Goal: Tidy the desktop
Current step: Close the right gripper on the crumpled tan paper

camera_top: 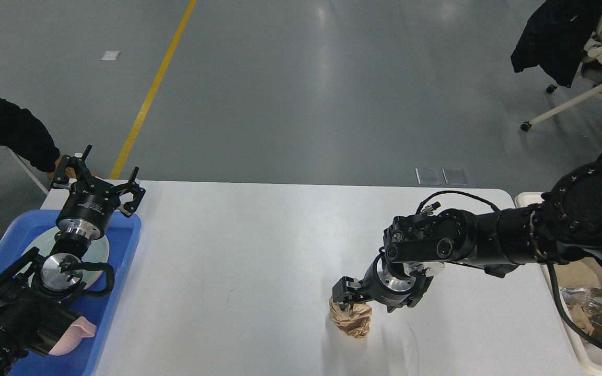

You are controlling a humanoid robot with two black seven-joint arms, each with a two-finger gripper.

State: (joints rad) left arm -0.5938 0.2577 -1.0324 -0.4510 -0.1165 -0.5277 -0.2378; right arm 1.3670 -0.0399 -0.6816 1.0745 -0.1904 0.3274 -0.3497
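Head view, looking down over the white desktop [259, 271], which fills the lower middle of the scene. Right gripper [347, 293] sits low at the top of a crumpled brown paper ball [352, 318] that rests on the desktop; its dark fingers press into the top of the ball, but whether they are actually pinching it cannot be told. Just beyond the fingers, the right arm stretches back toward a cream bin [591, 334] at the desktop's right edge, which holds wrappers and scraps. Left gripper [103, 183] hovers well apart from the ball, over the far corner of a blue tray [118, 292] at the desktop's left edge, with its fingers spread wide and nothing between them. Below those fingers, a pale plate [100, 253] lies in the tray.
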